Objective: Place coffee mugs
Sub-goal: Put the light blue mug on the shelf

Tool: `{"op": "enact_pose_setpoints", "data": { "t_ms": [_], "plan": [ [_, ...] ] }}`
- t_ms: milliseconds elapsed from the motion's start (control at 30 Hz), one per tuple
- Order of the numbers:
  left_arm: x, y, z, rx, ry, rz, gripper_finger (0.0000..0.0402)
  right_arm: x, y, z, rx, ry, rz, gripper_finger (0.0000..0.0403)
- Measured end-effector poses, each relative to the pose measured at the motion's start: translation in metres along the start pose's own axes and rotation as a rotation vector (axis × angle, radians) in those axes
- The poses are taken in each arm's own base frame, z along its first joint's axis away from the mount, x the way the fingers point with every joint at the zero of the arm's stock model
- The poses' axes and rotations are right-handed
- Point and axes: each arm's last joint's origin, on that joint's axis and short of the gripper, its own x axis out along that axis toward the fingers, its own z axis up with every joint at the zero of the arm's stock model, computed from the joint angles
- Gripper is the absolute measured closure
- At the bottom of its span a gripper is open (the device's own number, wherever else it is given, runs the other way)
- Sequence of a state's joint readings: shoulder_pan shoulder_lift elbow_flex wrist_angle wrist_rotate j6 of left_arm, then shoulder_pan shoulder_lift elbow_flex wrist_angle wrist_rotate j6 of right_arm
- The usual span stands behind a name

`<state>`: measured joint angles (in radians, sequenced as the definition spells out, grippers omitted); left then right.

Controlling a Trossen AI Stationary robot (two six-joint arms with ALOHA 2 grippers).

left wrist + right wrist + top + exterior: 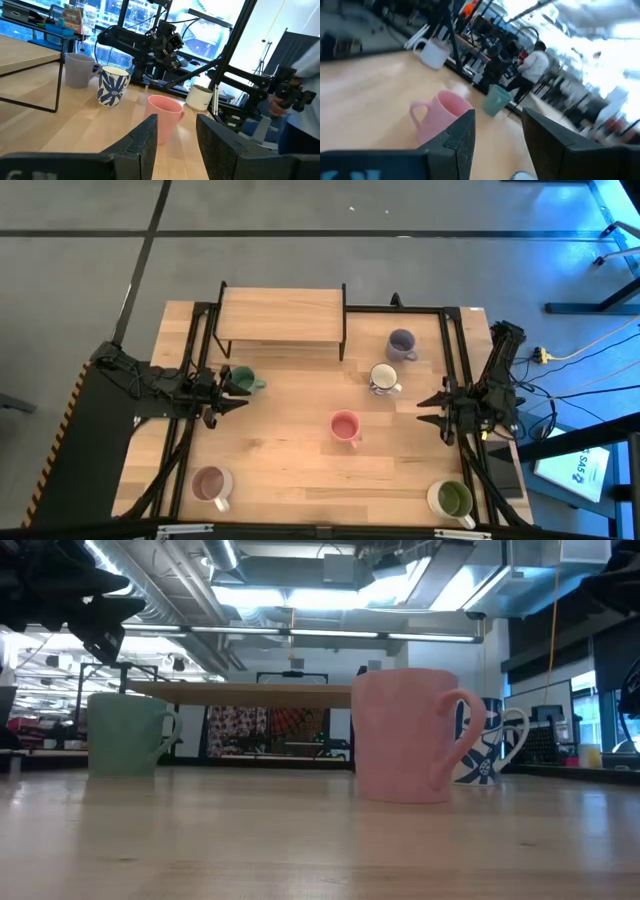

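Six mugs stand upright on the wooden table [300,470]: dark green [243,380], lavender [402,343], white with blue pattern [383,379], pink [345,426], beige-pink [212,484] and cream with olive inside [452,499]. My left gripper [232,390] is open and raised at the table's left. In the low view it [100,625] hangs above and just left of the green mug [125,735]. My right gripper [432,408] is open at the table's right, pointing toward the pink mug [442,117]. Neither gripper touches anything.
A low wooden shelf on a black frame [282,315] stands at the table's far edge, left of the lavender mug. Black rails run along the table's left and right sides. A person [532,65] stands in the room beyond the table.
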<state>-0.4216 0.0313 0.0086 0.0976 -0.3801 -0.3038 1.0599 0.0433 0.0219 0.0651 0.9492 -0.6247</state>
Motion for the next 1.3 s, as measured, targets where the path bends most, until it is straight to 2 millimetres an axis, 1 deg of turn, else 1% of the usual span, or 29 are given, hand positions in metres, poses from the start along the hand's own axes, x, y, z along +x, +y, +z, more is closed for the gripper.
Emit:
{"op": "enact_pose_setpoints", "data": {
  "t_ms": [67,133,200,300,367,467,567,700,833,867,933,1000,1200,1267,1300],
  "plan": [
    [0.000,0.000,0.000,0.000,0.000,0.000,0.0273,0.000,-0.002,0.003,0.165,-0.018,-0.015,0.0251],
    [0.000,0.000,0.000,0.000,0.000,0.000,0.0273,0.000,-0.007,0.006,0.377,-0.032,-0.073,0.0251],
    [0.000,0.000,0.000,0.000,0.000,0.000,0.0273,-0.001,-0.011,0.009,0.540,-0.037,-0.132,0.0251],
    [0.000,0.000,0.000,0.000,0.000,0.000,0.0273,-0.002,-0.018,0.013,0.703,-0.069,-0.204,0.0251],
    [0.000,0.000,0.000,0.000,-0.002,0.003,0.0273,-0.003,-0.022,0.016,0.775,-0.085,-0.236,0.0251],
    [0.000,-0.001,0.003,-0.022,-0.034,-0.007,0.0273,-0.004,-0.025,0.016,0.819,-0.084,-0.279,0.0251],
    [0.000,-0.002,0.008,-0.104,-0.077,-0.024,0.0273,-0.004,-0.028,0.017,0.884,-0.085,-0.318,0.0251],
    [-0.001,-0.003,0.012,-0.155,-0.122,-0.032,0.0273,-0.005,-0.028,0.017,0.889,-0.082,-0.325,0.0251],
    [-0.001,-0.003,0.014,-0.108,-0.143,-0.026,0.0273,-0.005,-0.028,0.017,0.906,-0.084,-0.327,0.0251],
    [-0.002,-0.004,0.017,-0.119,-0.173,-0.031,0.0273,-0.005,-0.028,0.017,0.911,-0.081,-0.333,0.0251],
    [-0.003,-0.005,0.024,-0.197,-0.230,-0.054,0.0273,-0.005,-0.028,0.016,0.917,-0.073,-0.349,0.0251],
    [-0.003,-0.005,0.024,-0.248,-0.238,-0.063,0.0273,-0.005,-0.029,0.016,0.918,-0.061,-0.369,0.0251],
    [-0.004,-0.006,0.028,-0.273,-0.269,-0.083,0.0273,-0.005,-0.029,0.015,0.916,-0.041,-0.401,0.0251],
    [-0.006,-0.006,0.032,-0.299,-0.318,-0.083,0.0272,-0.005,-0.029,0.015,0.934,-0.050,-0.391,0.0251],
    [-0.007,-0.007,0.036,-0.339,-0.358,-0.084,0.0272,-0.005,-0.029,0.015,0.938,-0.054,-0.386,0.0251]
  ]
}}
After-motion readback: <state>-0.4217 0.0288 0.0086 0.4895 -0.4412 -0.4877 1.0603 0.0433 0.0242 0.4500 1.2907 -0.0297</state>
